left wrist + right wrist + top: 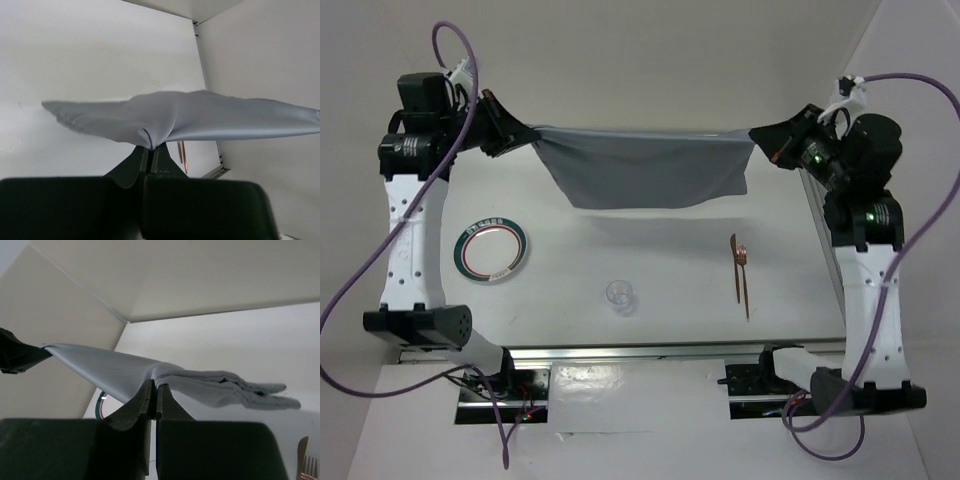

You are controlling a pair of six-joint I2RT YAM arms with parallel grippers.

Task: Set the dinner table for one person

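A grey cloth mat [650, 165] hangs stretched in the air over the far part of the white dinner table [650, 250]. My left gripper [532, 133] is shut on the mat's left corner [150, 135]. My right gripper [756, 133] is shut on its right corner [156, 375]. A white plate with a green and red rim [492, 249] lies at the left. A clear glass [620, 296] stands at the near middle. A copper fork and knife [740, 270] lie at the right; they also show in the left wrist view [181, 152].
A silver rail [660, 350] runs along the table's near edge, with both arm bases on its near side. White walls enclose the far and right sides. The plate's rim [101, 406] and the fork's tines [306, 462] show in the right wrist view.
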